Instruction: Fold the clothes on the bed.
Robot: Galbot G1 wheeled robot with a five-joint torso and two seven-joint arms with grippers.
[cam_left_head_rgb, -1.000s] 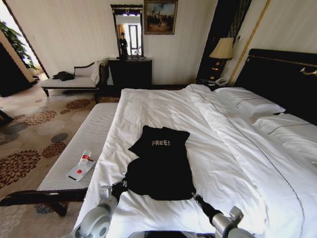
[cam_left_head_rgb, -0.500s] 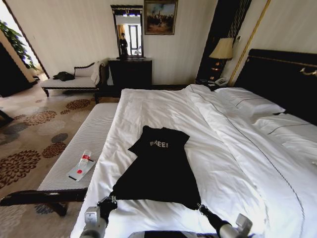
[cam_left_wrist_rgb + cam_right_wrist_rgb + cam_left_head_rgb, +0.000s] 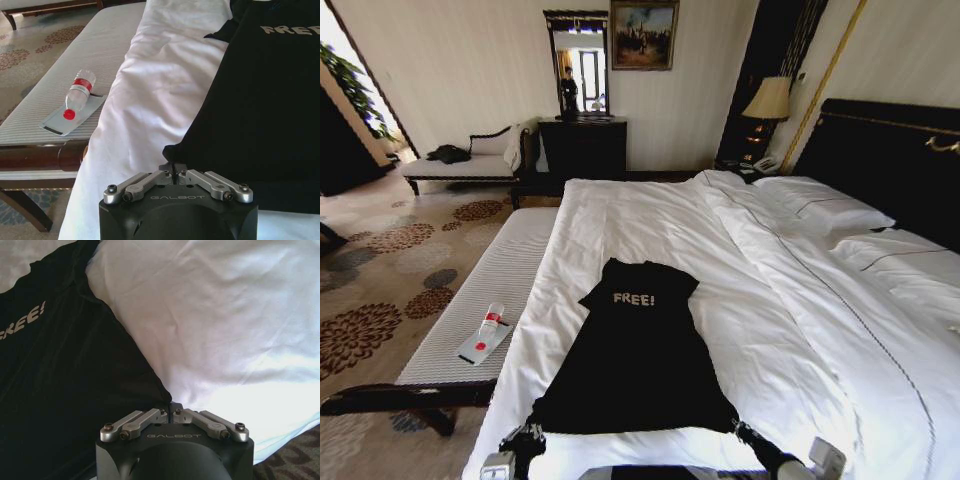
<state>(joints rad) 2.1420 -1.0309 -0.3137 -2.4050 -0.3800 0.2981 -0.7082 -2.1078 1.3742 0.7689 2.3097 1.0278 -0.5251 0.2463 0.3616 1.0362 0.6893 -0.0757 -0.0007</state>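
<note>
Black top (image 3: 638, 355) spread flat on white duvet (image 3: 770, 300) of bed (image 3: 880, 160), "FREE!" lettering facing up, hem toward bed's near edge. Left gripper (image 3: 173, 172) closed, pinching left hem corner. Right gripper (image 3: 171, 411) closed, pinching right hem corner. Both grippers low at near edge of mattress. Plastic bottle (image 3: 79, 91) lying on striped bench (image 3: 490, 290) beside bed.

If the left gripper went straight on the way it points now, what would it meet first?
Probably the black short-sleeved fabric top: the left gripper already pinches its hem corner, with more black fabric directly ahead.
</note>
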